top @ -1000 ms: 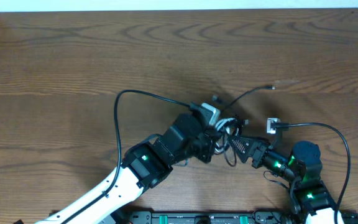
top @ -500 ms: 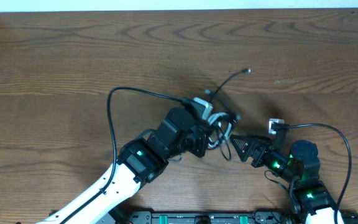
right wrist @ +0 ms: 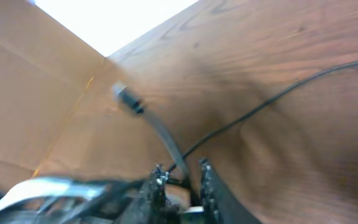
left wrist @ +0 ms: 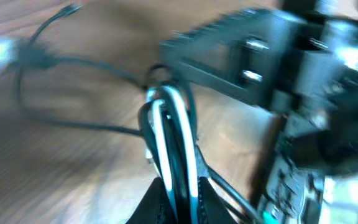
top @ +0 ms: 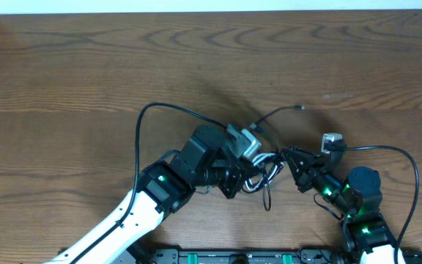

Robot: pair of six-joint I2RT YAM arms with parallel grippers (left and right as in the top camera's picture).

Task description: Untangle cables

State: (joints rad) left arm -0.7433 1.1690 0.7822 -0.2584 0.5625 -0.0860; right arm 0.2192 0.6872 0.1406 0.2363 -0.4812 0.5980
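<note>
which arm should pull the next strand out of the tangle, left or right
Right, probably. The left gripper is shut on the bundle of cables, anchoring it; the right gripper sits at the tangle's edge with one strand running between its jaws, so it looks free to draw that strand away.

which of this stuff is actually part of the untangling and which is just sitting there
Part of the job:
- cables, bundled between the arms
- left end effector, shut on them
- right end effector, at the bundle

Not part of it:
- arm wiring
- table
- cardboard wall
</note>
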